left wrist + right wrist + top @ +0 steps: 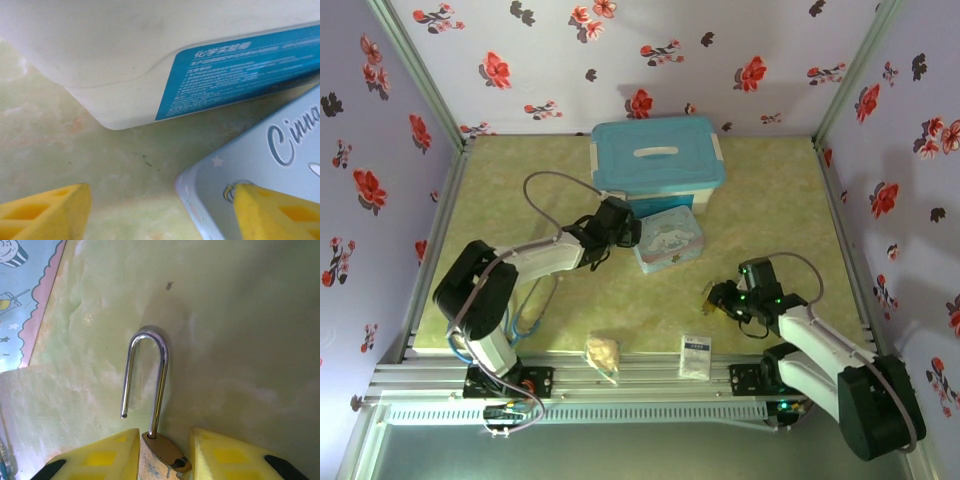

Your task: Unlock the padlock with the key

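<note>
The brass padlock point(156, 460) stands between the yellow fingers of my right gripper point(164, 452). Its body sits close between both fingers, with no clear gap on either side. Its grey shackle point(161, 375) is swung out, one end free of the body. In the top view the padlock point(707, 297) is at the right gripper point(716, 299), right of centre. My left gripper point(626, 232) is open wide, one finger point(270, 212) over the corner of the cartoon tin point(260, 155). A small metal ring point(228, 191) peeks out by that finger; I cannot tell if it is the key.
A blue-lidded storage box point(655, 165) stands at the back, just behind the tin point(670, 240). A white sachet point(696, 355) and a small clear bag point(603, 352) lie near the front edge. Flowered walls close in three sides of the green mat point(770, 210).
</note>
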Robot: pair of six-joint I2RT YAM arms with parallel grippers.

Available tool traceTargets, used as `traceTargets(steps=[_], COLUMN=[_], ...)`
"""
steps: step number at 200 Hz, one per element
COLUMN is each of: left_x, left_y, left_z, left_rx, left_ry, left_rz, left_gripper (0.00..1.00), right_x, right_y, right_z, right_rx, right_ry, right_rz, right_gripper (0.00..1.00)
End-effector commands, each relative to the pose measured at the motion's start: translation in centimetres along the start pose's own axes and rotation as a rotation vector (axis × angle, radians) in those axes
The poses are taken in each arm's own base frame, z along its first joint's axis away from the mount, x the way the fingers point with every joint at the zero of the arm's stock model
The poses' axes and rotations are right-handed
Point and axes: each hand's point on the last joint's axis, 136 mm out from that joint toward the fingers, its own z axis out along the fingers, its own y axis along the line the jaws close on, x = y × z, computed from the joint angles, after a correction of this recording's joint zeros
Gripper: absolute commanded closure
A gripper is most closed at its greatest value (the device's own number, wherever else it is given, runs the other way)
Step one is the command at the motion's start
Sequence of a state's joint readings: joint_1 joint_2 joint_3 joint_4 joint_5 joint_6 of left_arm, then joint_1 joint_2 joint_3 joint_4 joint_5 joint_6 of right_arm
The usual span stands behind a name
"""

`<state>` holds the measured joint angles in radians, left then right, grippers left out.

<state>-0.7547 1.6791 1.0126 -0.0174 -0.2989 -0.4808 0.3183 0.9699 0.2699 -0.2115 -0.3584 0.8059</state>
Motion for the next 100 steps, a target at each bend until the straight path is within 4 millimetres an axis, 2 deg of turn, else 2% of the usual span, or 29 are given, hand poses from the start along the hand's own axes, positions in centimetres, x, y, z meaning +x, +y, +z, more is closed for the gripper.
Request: traceTargets(steps=[1, 7, 21, 44, 66, 81, 100], left_x=[-1.0, -0.8, 0.4, 4.1, 7.0, 8.9, 10.2], left_y=[-1.4, -2.1, -3.6, -5.3, -5.6, -5.2, -4.3], left_z=[-3.6, -4.3, -5.2, -5.2, -4.9, -3.8, -2.7], left_rx=[0.084, 0.106, 0.138, 0.119, 0.012, -0.047, -0.097], left_ry=[-0.058, -0.066, -0.049, 0.005, 0.013, 0.049, 0.068], left_rz=[0.019, 0.039, 0.083, 0.161, 0.213, 0.201, 0.147], left_gripper=[0.09, 0.01, 0.00, 0.00, 0.00, 0.00, 0.00], right_x=[-1.1, -1.4, -1.9, -2.8, -3.8, -4.2, -4.6], right_y=[-0.5, -0.3, 0.0, 0.2, 0.2, 0.5, 0.9], right_z=[-0.1, -0.1, 0.2, 0.4, 0.2, 0.2, 0.4], right_rx=[0.076, 0.082, 0.097, 0.124, 0.152, 0.157, 0.145], right_ry=[-0.006, -0.001, 0.005, 0.000, -0.033, -0.035, -0.049], right_rz=[-0.057, -0.066, -0.085, -0.120, -0.145, -0.156, -0.160], right_gripper=[0.66, 0.66, 0.65, 0.63, 0.58, 0.55, 0.53])
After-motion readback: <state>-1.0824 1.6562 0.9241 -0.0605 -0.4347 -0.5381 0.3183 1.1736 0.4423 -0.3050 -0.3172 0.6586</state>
